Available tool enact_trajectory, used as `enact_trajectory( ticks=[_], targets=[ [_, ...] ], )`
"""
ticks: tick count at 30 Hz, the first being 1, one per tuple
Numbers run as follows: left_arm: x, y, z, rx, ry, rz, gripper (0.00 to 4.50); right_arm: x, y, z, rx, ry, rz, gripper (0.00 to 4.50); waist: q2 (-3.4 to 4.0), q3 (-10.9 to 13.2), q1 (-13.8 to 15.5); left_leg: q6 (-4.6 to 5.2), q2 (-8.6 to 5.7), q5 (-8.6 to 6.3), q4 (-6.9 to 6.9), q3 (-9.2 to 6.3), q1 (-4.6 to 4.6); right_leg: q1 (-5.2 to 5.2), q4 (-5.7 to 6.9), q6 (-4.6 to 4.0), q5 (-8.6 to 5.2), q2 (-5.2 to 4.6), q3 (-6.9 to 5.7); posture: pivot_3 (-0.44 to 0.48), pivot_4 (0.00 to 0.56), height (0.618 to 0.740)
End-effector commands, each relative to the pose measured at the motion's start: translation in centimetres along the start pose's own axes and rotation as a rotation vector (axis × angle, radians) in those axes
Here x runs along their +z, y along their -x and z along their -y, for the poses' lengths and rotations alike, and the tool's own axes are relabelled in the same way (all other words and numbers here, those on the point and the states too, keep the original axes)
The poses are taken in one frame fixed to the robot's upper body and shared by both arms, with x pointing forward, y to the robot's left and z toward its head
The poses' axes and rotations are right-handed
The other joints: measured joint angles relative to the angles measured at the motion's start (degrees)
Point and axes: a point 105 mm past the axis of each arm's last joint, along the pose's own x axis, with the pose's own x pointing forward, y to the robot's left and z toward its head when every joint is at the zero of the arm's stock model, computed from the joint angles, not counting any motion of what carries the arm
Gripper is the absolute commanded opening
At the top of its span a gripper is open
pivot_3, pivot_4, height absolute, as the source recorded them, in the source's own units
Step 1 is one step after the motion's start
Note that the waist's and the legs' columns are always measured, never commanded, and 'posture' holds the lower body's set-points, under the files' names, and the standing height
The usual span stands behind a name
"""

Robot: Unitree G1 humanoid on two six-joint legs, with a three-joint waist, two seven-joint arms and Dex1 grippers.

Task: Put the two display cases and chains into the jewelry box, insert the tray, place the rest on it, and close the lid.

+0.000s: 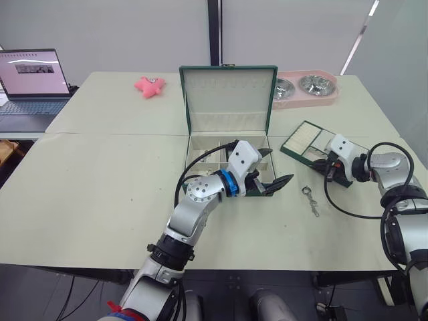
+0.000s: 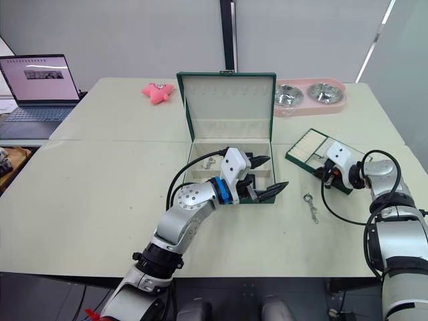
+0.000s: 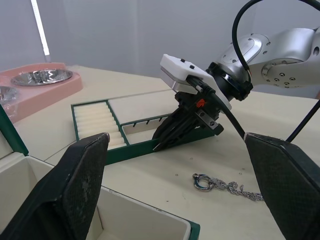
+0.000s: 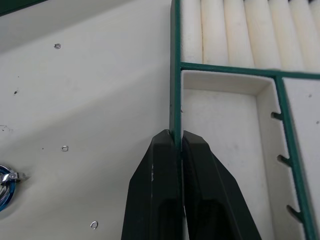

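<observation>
Left gripper [image 1: 273, 175] nearest the camera: fingers spread wide, holding nothing, hovering over the front right corner of the jewelry box [image 1: 227, 164]. Box sits mid-counter [image 1: 100, 187], lid [image 1: 227, 100] standing upright at 12 o'clock of it, cream compartments exposed.

One chain [image 1: 309, 199] lies loose on the counter at about 4 o'clock from the box, near the left gripper and apart from it.

Tray [image 1: 306, 142] rests on the counter at 3 o'clock from the box. Right gripper [image 4: 179, 145] has its fingers pinched narrow on the tray's green rim, one finger outside, one inside the small compartment.

Judgement: tray looks light and stiff, so a rim pinch should lift it, though it may tip from an edge hold; a grip nearer mid-side would balance better. Chain is limp, thin and slippery; best taken at the ring clasp.

Pink double bowl [image 1: 307, 88] sits at 1 o'clock, beyond the box.
</observation>
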Motion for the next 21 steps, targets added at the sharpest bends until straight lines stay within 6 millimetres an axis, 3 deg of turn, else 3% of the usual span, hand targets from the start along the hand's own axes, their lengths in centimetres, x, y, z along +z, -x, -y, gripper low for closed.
enact_trajectory(
  ticks=[1,15,21],
  targets=[
    [1.5,-0.2,0.1,-0.005,-0.014,0.054,4.50,0.8,1.0,1.1,-0.028,0.030,0.000,0.01,0.00,0.00,0.00,0.00,0.00,0.00,0.00,0.00,0.00,0.00,0.00,0.00,0.00,0.00,0.00,0.000,0.150,0.740],
    [1.2,-0.1,-0.2,0.011,-0.010,0.054,4.50,1.6,1.5,1.5,-0.027,0.011,0.035,0.01,0.00,0.00,0.00,0.00,0.00,0.00,0.00,0.00,0.00,0.00,0.00,0.00,0.00,0.00,0.00,0.000,0.150,0.740],
    [0.7,0.9,-0.1,0.019,-0.020,0.049,4.50,2.4,2.3,1.6,-0.001,0.023,0.067,0.01,0.00,0.00,-0.05,0.00,0.00,0.00,0.00,0.00,0.00,-0.01,0.00,0.00,0.00,0.00,0.00,0.000,0.150,0.740]
  ],
)
